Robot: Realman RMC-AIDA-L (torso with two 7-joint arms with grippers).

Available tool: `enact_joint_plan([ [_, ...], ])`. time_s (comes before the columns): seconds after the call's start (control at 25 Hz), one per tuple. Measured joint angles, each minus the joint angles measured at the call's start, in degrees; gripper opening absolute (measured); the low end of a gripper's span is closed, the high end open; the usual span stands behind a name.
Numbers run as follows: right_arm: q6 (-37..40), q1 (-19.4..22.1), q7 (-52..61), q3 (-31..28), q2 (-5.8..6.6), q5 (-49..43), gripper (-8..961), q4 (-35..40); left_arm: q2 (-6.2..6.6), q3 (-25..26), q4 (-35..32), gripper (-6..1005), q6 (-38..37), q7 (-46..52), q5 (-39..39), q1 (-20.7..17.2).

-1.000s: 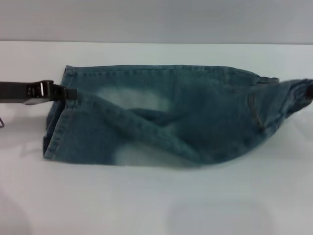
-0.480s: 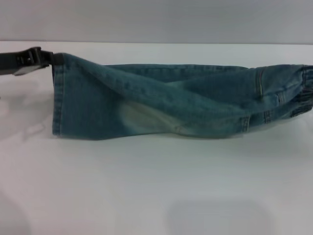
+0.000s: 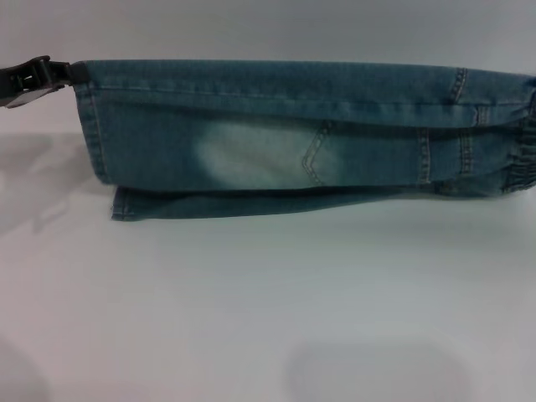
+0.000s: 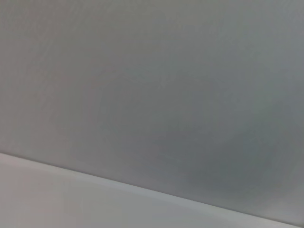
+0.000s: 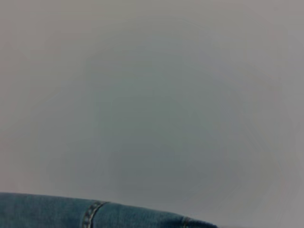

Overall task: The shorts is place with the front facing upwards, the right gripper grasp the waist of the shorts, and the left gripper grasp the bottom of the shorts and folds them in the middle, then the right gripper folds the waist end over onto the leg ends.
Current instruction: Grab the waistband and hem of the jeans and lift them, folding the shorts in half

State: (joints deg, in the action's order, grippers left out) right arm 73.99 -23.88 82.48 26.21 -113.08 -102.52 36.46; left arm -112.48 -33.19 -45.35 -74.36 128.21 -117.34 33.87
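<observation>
Head view, nearest the camera: the white table fills the lower half of the frame, with faint grey shadows at the lower centre and along the left edge.

Middle of the frame: the shorts hang as a long horizontal band of blue denim, stretched taut from the upper left to the right edge. The top edge runs straight and level. A pale faded patch sits on the front layer left of centre, and a tan-stitched curved pocket seam lies just right of it. A second layer of denim shows below the front one, its lower edge resting on or just above the table — contact cannot be told.

Left end: the bottom of the shorts is a straight stitched hem running vertically. The left gripper, black, enters from the upper left edge and is clamped on the top corner of this hem; its fingers are closed tight on the denim.

Right end: the waist of the shorts — the ruched elastic band — reaches the right edge of the frame. The right gripper does not show in the head view, but its claw is closed.

Far: a grey wall behind the table.

Left wrist view: only grey wall and a strip of white table. Right wrist view: grey wall, with a strip of denim and tan stitching along the lower left edge.

No containers show in any view.
</observation>
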Motion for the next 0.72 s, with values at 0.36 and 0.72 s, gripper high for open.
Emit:
enact_joint_plan([
  [0.36, -5.0, -2.7, -0.7, 0.5, 0.03, 0.1, -1, -3.6, -0.38, -1.9, 0.7, 127, 2.7, -1.6, -0.5, 0.2],
  [0.72, -10.3, -5.9, -2.2, 0.7, -0.54, -0.1, -1, -5.5, -0.46, -6.0, 0.7, 132, 5.3, -0.9, -1.1, 0.5],
])
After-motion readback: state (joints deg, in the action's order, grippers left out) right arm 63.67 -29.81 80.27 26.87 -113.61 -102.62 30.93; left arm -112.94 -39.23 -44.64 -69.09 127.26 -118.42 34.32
